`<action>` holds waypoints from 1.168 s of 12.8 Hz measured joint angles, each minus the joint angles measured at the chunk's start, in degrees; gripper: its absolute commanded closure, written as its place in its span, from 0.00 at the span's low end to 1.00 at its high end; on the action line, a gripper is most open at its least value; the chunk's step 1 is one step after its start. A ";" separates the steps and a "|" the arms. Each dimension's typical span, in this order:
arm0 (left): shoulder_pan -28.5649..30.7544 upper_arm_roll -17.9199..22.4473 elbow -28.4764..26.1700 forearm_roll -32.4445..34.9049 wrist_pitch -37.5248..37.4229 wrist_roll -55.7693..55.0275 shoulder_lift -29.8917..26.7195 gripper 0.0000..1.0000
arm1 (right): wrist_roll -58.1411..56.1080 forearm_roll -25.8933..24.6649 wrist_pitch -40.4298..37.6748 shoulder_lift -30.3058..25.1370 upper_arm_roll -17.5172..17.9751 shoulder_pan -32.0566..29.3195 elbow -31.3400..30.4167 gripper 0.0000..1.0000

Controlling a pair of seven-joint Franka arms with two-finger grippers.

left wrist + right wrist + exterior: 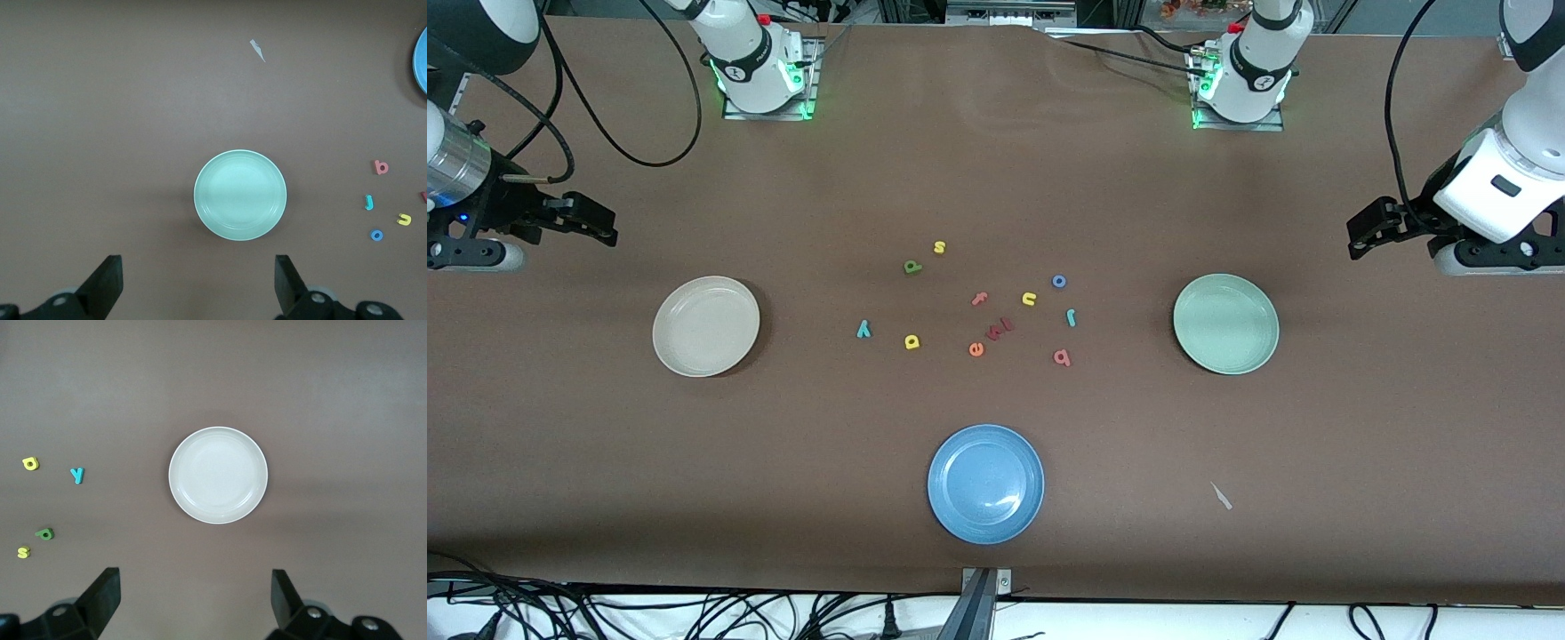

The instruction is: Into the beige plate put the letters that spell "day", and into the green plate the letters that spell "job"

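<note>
Front view showed both arms parked high at the two ends of the desk, waiting. Left end effector (pixel 1356 238) was seen wide open and empty, above the desk edge near the green plate (pixel 1225 323); right end effector (pixel 609 227) was equally open and empty near the beige plate (pixel 705 325). Both plates were still bare.

All letters were found scattered in the desk's middle, between the plates. For "day", the olive "d" (pixel 911 266), the yellow "a" (pixel 911 341) and the teal "y" (pixel 863 330) lay toward the beige plate. For "job", the teal "j" (pixel 1071 316), the blue "o" (pixel 1059 282) and the pinkish "b" (pixel 1062 357) lay toward the green plate.

Confusion was judged to be the main risk: the yellow "s" (pixel 939 247) sat near the "d", and the yellow "u" (pixel 1029 299) near the "j", so a wrong letter could be taken. Such small, flat pieces could also slip from the fingers.
</note>
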 measured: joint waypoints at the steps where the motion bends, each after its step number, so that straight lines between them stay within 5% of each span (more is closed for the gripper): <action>1: -0.01 0.00 0.00 0.00 0.12 0.00 0.07 0.00 | 0.00 0.00 0.00 0.00 0.00 0.00 0.00 0.00; 15: -1.74 1.16 3.56 0.00 -6.36 4.17 -0.04 0.00 | 0.01 0.00 0.00 0.01 0.00 0.00 0.00 0.00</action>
